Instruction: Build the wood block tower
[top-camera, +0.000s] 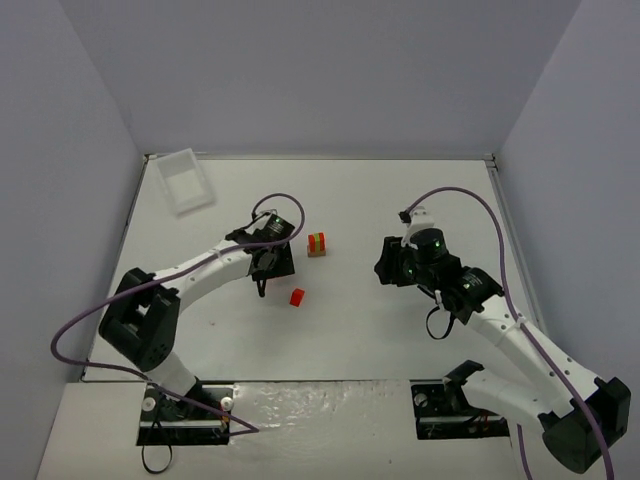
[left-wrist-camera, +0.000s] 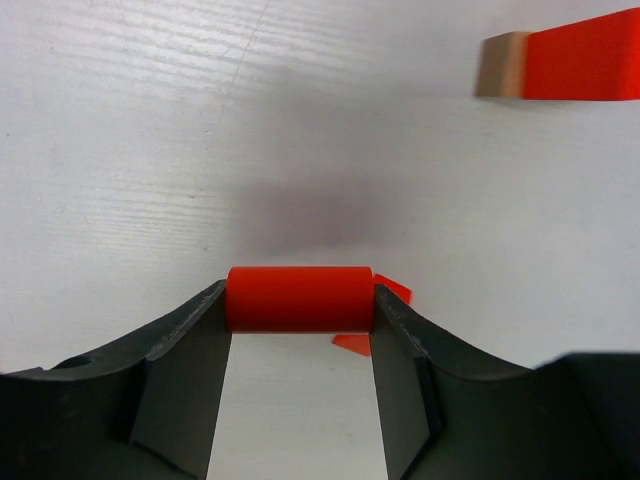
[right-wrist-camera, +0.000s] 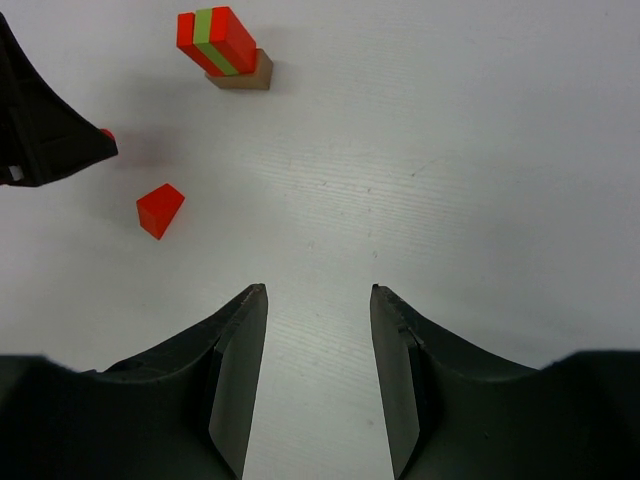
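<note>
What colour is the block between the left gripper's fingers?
Plain red: the block has no pattern. Clearest in the left wrist view.

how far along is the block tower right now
Done: the tower has a tan base with red, lime-green and red layers stacked on it. In hand: the left gripper is closed on a red cylindrical block. Left: placing that piece, then the red triangular block, which lies loose on the table. The right gripper is open and empty.

tower (top-camera: 317, 243) central | red block (top-camera: 297, 296) near it, apart, toward the bases | left gripper (top-camera: 262, 287) just left of block | tray (top-camera: 186, 180) far-left corner
</note>
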